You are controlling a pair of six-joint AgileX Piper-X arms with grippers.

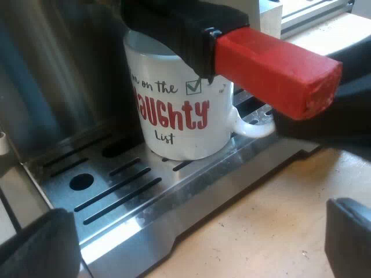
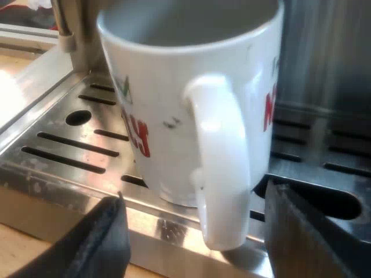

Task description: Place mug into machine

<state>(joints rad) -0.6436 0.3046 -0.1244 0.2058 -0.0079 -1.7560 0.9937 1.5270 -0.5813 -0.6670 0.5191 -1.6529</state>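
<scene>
Squarely, mug (image 1: 179, 116) stands on drip tray (image 1: 136, 205) (upright).

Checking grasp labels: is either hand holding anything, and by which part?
Nothing is held. The right hand is open astride the handle of the mug, touching neither side; the left hand is open and empty.

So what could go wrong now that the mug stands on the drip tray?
1. The right gripper has its open fingers either side of the mug handle; backing out crooked could catch it and drag the mug.
2. The red-ended holder handle hangs just over the mug's rim; any lift might knock it.
</scene>
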